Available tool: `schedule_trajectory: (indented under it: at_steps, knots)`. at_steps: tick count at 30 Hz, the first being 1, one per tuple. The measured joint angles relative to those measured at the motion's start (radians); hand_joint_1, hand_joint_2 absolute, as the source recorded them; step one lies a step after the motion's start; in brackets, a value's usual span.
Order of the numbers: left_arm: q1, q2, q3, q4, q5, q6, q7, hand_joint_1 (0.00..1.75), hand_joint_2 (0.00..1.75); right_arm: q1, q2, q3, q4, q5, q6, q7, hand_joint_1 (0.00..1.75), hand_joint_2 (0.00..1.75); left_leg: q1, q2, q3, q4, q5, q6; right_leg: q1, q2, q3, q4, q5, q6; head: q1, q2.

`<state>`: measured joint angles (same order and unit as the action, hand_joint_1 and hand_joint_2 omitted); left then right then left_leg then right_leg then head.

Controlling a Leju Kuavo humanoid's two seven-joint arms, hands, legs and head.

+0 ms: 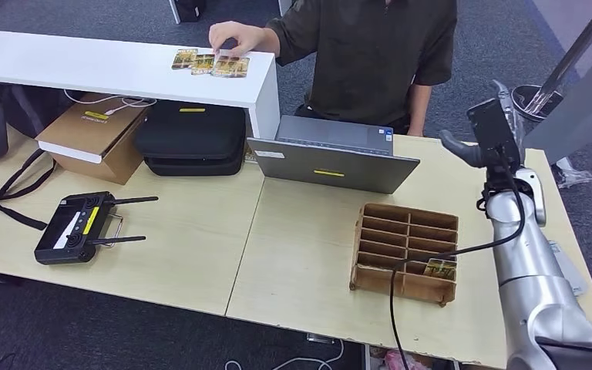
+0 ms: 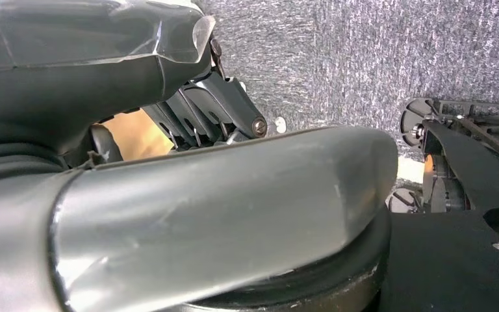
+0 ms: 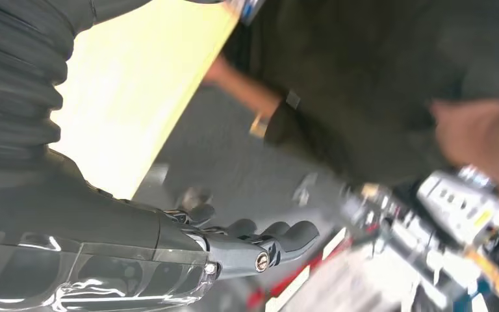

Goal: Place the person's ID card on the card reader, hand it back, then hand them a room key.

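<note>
- We see our right hand [image 1: 484, 132] raised at the far right edge of the wooden table [image 1: 200, 239], beyond the slotted box, held up toward the person [image 1: 370, 54] in the dark shirt.
- In the right wrist view its fingers [image 3: 279, 237] lie stretched out side by side with nothing between them, so the hand holds nothing; that picture is blurred, so we go no further than that.
- Our left hand [image 2: 195, 110] shows in the left wrist view over grey carpet; from there we cannot tell whether its fingers are spread or curled.
- The person's hand [image 1: 235, 37] rests on the white counter [image 1: 85, 65], touching the row of cards [image 1: 210, 63] laid side by side there; which of them is the ID card we cannot tell.
- A brown slotted box [image 1: 406, 250] stands on the table near our right arm, and one gold card [image 1: 439, 269] lies in its near right compartment.
- An open grey laptop [image 1: 331, 158] sits between the box and the counter.
- A black device with antennas [image 1: 77, 227] lies on the left part of the table.
- A cardboard box [image 1: 96, 135] and a black case [image 1: 193, 139] sit under the counter.
</note>
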<state>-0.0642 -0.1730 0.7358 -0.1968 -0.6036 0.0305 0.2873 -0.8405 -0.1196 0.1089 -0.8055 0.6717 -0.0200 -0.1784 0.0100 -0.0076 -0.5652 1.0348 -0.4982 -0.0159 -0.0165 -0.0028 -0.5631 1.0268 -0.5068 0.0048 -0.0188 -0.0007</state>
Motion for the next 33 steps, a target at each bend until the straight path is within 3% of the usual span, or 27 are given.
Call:
schedule_trajectory:
  at_steps: [6, 13, 18, 24, 28, 33]
  knots:
    - [0.003, -0.002, 0.007, 0.0, 0.001, 0.0, -0.008, 0.0, 0.0, -0.011, -0.115, 0.103, -0.047, 0.434, -0.237, 0.163, 0.0, 1.75, 0.0, -0.002, -0.001, 0.001, 0.0, 0.001, 0.0, -0.002, 0.0, 0.0, 0.0, 0.0, 0.0, 0.0]
    - [0.003, -0.002, 0.023, 0.0, 0.001, -0.001, -0.006, 0.0, 0.0, 0.009, -0.194, 0.134, -0.136, 0.669, -0.226, 0.239, 0.0, 1.75, 0.0, -0.003, -0.001, 0.001, 0.0, 0.001, 0.0, -0.003, 0.0, 0.0, 0.0, 0.0, 0.0, 0.0]
    - [0.004, -0.002, 0.03, 0.0, -0.003, -0.007, -0.007, 0.0, 0.0, 0.062, -0.246, 0.133, -0.222, 0.704, -0.136, 0.23, 0.0, 1.75, 0.0, -0.003, -0.002, 0.001, 0.0, 0.001, 0.0, -0.003, 0.0, -0.001, 0.0, 0.0, 0.0, 0.0]
    - [0.004, -0.001, 0.036, 0.0, -0.016, -0.017, -0.013, 0.0, 0.0, 0.182, -0.325, 0.103, -0.352, 0.617, -0.01, 0.195, 0.0, 1.75, 0.0, -0.004, -0.002, 0.001, 0.0, 0.001, 0.0, -0.004, -0.001, -0.001, 0.0, 0.0, 0.0, 0.0]
    - [0.004, -0.001, 0.044, 0.0, -0.022, -0.019, -0.014, 0.0, 0.0, 0.301, -0.364, 0.056, -0.457, 0.549, 0.043, 0.188, 0.0, 1.75, 0.0, -0.004, -0.003, 0.001, -0.001, 0.001, 0.0, -0.004, 0.0, -0.002, -0.001, 0.001, 0.0, 0.0]
    - [0.004, -0.001, 0.054, 0.0, -0.023, -0.019, -0.013, 0.0, 0.0, 0.497, -0.37, -0.019, -0.606, 0.525, 0.063, 0.194, 0.0, 1.75, 0.0, -0.005, -0.003, 0.0, -0.001, 0.001, 0.0, -0.005, -0.001, -0.002, -0.001, 0.001, 0.0, 0.0]
